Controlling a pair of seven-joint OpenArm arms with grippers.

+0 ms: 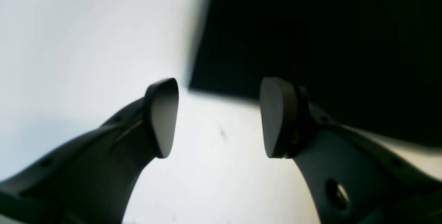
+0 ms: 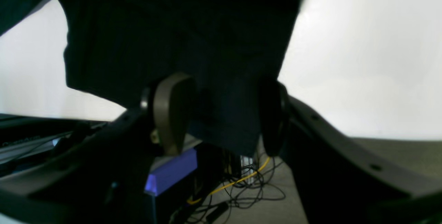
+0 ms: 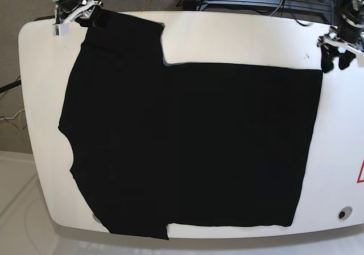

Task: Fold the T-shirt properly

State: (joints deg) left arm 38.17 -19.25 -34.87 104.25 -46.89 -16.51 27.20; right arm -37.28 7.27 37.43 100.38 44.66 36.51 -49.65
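A large plain black short-sleeved cloth T-shirt (image 3: 187,147) is seen spread flat over most of a white round-cornered bench (image 3: 239,36), its hem edge lying toward the base view's right and its sleeves toward that view's left. One sleeve is extended to the far left corner of the bench, where the right gripper (image 3: 85,10) is positioned over the sleeve's end. In the right wrist view, the sleeve cloth is seen between the two dark pads of the right gripper (image 2: 221,117), which are spread apart; whether the cloth is pinched by the jaws cannot be told, though a gap is visible between the pads and the fabric. Beyond the bench edge in that view, a tangle of black and yellow cables (image 2: 241,186) is seen on the floor. The left gripper (image 3: 335,53) is placed at the far right corner of the T-shirt's hem. In the left wrist view its jaws are shown released, the left gripper (image 1: 219,117) held above bare bench surface just beside the cloth's corner, with nothing between the pads.
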